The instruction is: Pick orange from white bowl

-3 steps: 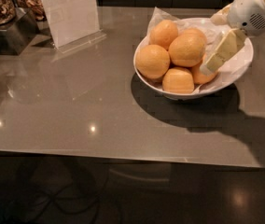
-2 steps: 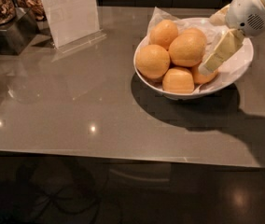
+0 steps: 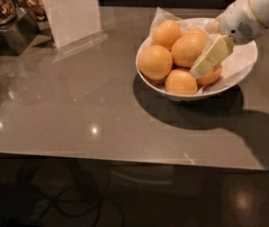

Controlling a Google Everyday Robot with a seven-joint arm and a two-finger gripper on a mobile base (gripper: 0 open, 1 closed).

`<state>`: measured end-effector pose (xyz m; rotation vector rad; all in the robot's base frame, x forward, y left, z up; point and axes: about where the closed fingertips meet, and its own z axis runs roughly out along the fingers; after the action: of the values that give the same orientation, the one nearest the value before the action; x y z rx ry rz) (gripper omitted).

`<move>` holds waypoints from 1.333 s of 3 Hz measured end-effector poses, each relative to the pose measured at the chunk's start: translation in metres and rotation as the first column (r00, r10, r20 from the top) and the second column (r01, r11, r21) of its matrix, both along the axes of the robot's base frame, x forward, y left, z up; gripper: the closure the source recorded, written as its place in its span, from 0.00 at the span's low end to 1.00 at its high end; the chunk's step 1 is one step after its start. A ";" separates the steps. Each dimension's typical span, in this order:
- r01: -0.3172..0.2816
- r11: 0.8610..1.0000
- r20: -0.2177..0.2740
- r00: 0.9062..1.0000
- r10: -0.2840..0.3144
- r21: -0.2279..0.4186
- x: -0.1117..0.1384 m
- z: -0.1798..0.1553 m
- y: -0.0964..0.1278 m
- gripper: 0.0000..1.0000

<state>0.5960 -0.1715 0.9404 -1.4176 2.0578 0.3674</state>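
Since the earlier frames the pincer [image 3: 204,64] has shifted slightly left, further in over the fruit; the white bowl [image 3: 172,94] and its contents have kept their positions.

Current state:

- The pincer enters from the upper right on a white arm [image 3: 255,8]. Its pale yellow end slants down and to the left, lying over the right side of the fruit pile inside the bowl rim.
- Pincer state: spread fully open, not pinching anything.
- The orange [image 3: 186,48], the largest fruit, sits in the middle of the pile in the white bowl, just left of the pincer's pale end. Whether the two touch cannot be told.
- Four smaller oranges surround it: one behind [image 3: 166,33], one to the left [image 3: 154,63], one in front [image 3: 180,82], and one [image 3: 211,76] partly covered by the pincer.
- Crinkled white paper [image 3: 238,63] lines the bowl and shows bare on the right side.
- The bowl stands on the grey glossy table [image 3: 77,103], toward its far right part, and casts a dark shadow toward the front.
- A white upright card [image 3: 70,13] stands at the far left of the table, well apart from the bowl, beside a dark tray [image 3: 11,30] of brown items.
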 end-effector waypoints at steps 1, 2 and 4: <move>0.023 0.999 -0.017 1.000 -0.022 0.023 0.007 -0.009 0.007 0.00; 0.050 0.998 -0.040 0.998 -0.049 0.042 0.011 -0.018 0.011 0.00; 0.071 0.996 -0.060 0.996 -0.068 0.052 0.012 -0.021 0.013 0.00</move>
<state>0.6081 -0.1582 0.9192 -1.3143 2.1213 0.4370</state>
